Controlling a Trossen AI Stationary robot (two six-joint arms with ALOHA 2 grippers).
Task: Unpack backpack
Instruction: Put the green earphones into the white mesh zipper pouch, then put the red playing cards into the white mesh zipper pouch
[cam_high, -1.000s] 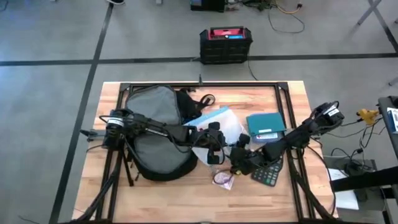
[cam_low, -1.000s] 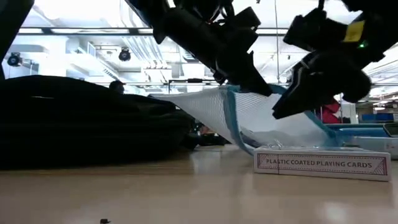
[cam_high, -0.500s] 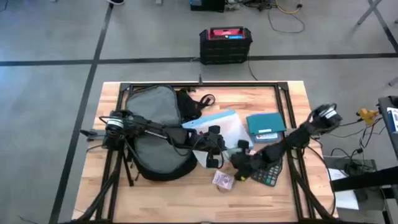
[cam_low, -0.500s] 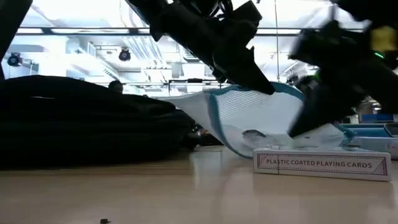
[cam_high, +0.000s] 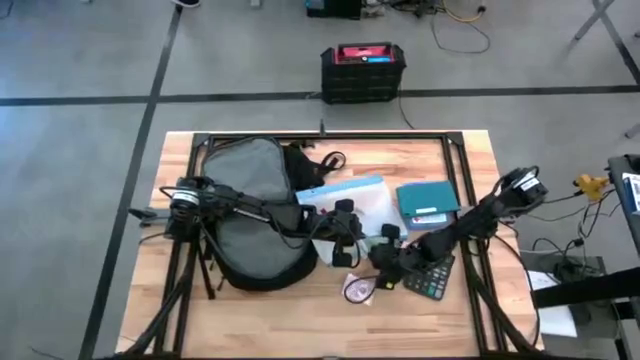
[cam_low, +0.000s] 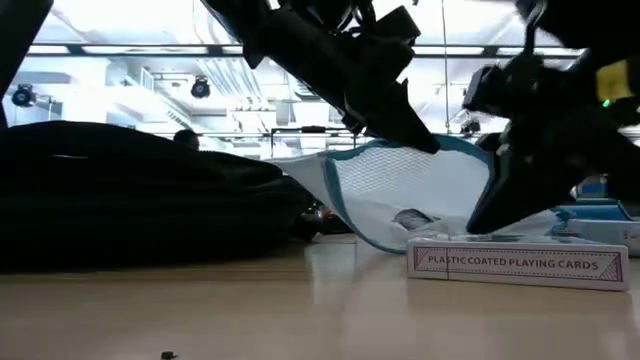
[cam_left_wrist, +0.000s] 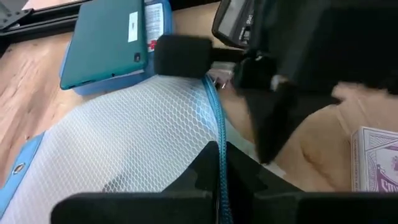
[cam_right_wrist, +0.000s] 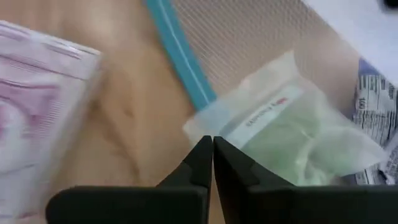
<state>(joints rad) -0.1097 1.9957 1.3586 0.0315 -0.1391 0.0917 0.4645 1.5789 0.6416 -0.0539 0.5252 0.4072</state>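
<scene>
Since a second ago my right gripper shifted, fingers closed on pale green packet | left gripper fingers pinch mesh pouch | backpack: soft, bulky; I'd grab fabric rim.

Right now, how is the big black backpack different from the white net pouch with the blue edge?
The backpack is big, dark and solid fabric; the mesh pouch is smaller, pale and see-through net with a blue edge. The backpack lies on the table untouched by either tool; the left tool pinches the pouch's blue edge, lifting it. Both are soft bags on the table.
</scene>
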